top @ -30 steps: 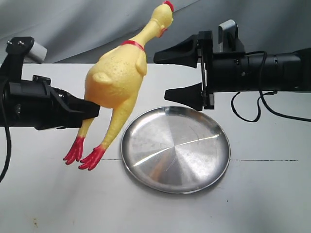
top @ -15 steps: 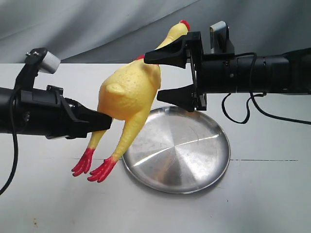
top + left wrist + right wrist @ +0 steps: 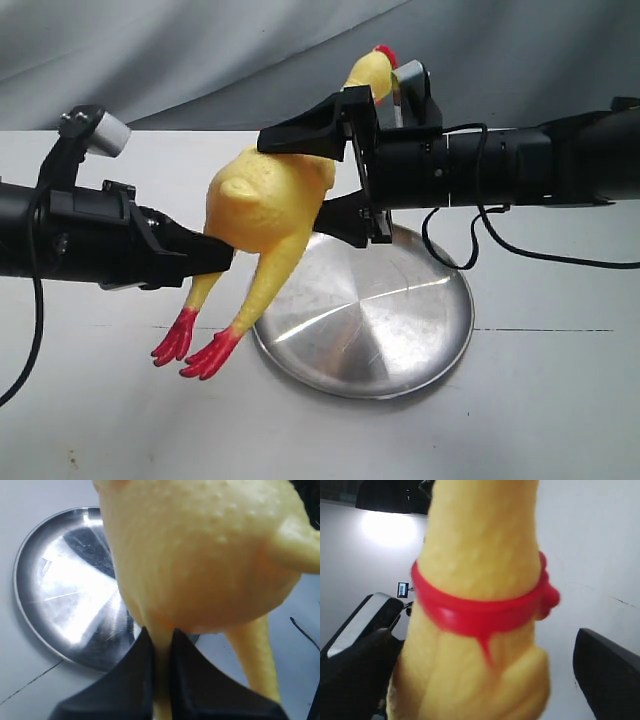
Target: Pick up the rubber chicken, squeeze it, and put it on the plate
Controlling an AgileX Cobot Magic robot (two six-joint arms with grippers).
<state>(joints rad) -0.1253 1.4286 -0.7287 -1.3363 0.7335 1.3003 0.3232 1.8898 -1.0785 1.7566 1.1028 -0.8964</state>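
White surface [image 3: 520,420] with a grey cloth backdrop [image 3: 180,50] behind it. Rubber chicken [image 3: 265,195] is up in the air, tilted, with its head and red comb [image 3: 385,52] toward the backdrop. Its legs hang down, and the red feet [image 3: 195,345] dangle just off the left rim of the plate [image 3: 400,330]. The feet do not touch the surface.

Left gripper [image 3: 225,258] is pressed together, pinching the chicken at the top of one leg right under the plump body. The left wrist view shows both black fingers [image 3: 135,675] clamped on that thin yellow leg [image 3: 162,645]. The body [image 3: 200,555] fills most of that view, with the plate [image 3: 60,590] below and behind it.

Right gripper [image 3: 290,185] reaches across the middle with its jaws spread wide, one above and one below the chicken's upper body. In the right wrist view the red neck band [image 3: 475,610] sits between the two fingers. One finger [image 3: 605,670] is clearly apart from the chicken. The other [image 3: 355,665] is close beside it, and contact is unclear.

The plate lies flat on the surface under the right gripper, shiny, with nothing on it.
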